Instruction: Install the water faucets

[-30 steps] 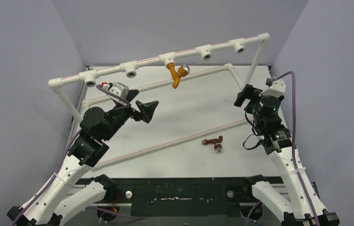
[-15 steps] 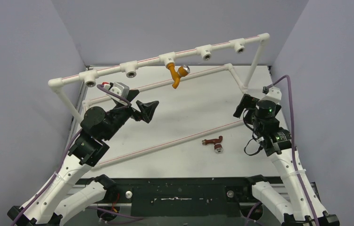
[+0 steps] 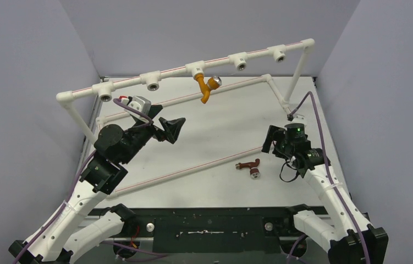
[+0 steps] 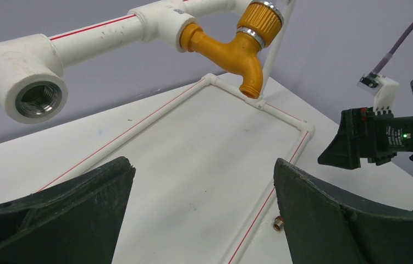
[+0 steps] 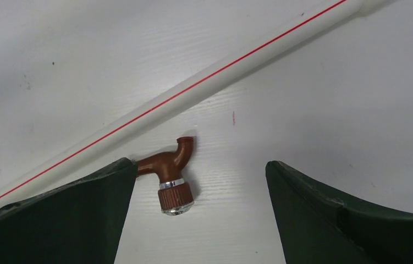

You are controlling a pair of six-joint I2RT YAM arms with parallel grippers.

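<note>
The orange-yellow faucet [image 3: 205, 87] hangs screwed into a white T socket on the raised top pipe; it also shows in the left wrist view [image 4: 231, 47]. The dark red-brown faucet [image 3: 249, 166] lies loose on the table beside the diagonal pipe; in the right wrist view [image 5: 169, 173] it lies near my left finger, partly hidden by it. My right gripper [image 3: 270, 141] [image 5: 201, 181] is open, hovering just right of and above it. My left gripper [image 3: 174, 129] [image 4: 201, 176] is open and empty, below and left of the orange-yellow faucet.
A white pipe frame [image 3: 154, 82] with several empty T sockets [image 4: 31, 93] spans the back. A lower diagonal pipe with a red stripe [image 3: 193, 168] crosses the table. Grey walls enclose the sides. The black base rail [image 3: 209, 225] lies at the near edge.
My right arm has swung left and down toward the red-brown faucet on the table. The left arm and both faucets have not moved.
</note>
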